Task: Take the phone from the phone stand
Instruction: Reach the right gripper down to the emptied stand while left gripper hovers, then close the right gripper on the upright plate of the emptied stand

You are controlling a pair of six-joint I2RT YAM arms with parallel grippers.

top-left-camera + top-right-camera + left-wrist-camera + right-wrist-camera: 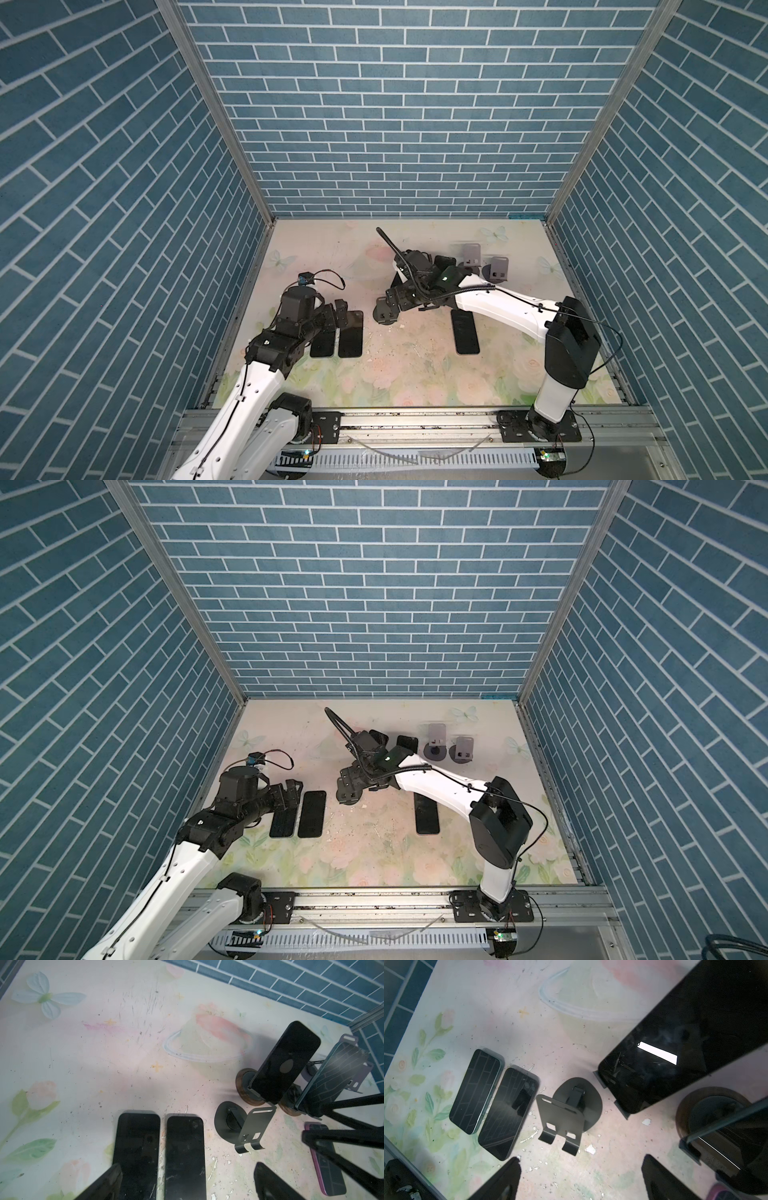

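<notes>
A black phone (284, 1064) leans upright on a phone stand (242, 1086) with a round wooden base. Beside it, a second phone (332, 1076) rests on another stand. In a top view these phones (444, 264) sit behind my right arm's wrist. My right gripper (581, 1180) hangs open over bare table, close to an empty black stand (566, 1113), with the nearest propped phone (675, 1043) off to one side. My left gripper (187, 1184) is open and holds nothing, well above two flat black phones (136, 1153) (185, 1155).
Two empty grey stands (471, 253) (498, 268) stand at the back right. A dark phone (465, 332) lies flat under my right arm. The empty black stand (384, 318) is mid-table. Blue brick walls close in three sides.
</notes>
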